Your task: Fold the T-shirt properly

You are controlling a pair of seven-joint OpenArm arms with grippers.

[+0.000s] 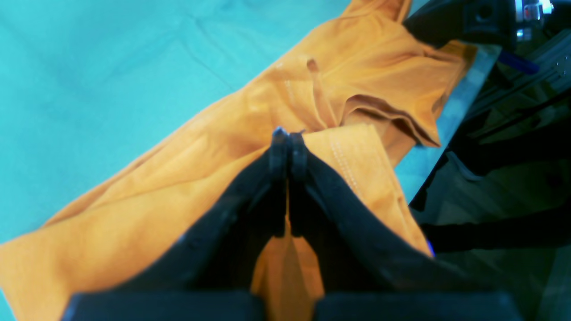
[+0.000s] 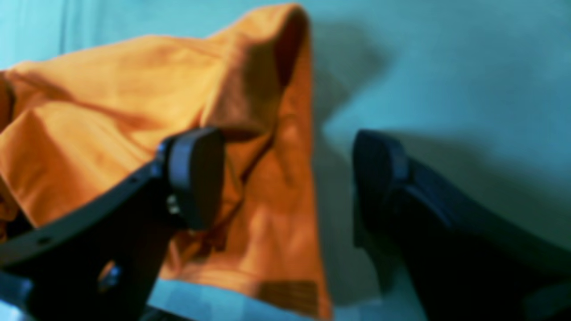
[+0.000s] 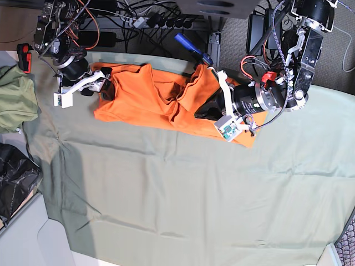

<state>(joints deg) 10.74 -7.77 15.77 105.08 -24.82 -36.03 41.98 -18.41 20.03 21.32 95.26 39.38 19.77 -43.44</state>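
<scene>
Fingers [image 1: 287,147] of left gripper [image 1: 287,133] pinched together above T-shirt [image 3: 144,97]; right gripper [image 2: 290,178] spread wide beside its blurred edge. Shirt bunched along far edge of cloth [image 3: 183,194], partly hidden by arms.

The left claw [image 1: 288,133] is seen pinched tight on nothing, above the orange T-shirt [image 1: 178,178], which is spread beyond it over the teal-covered worktop [image 1: 89,67].
</scene>
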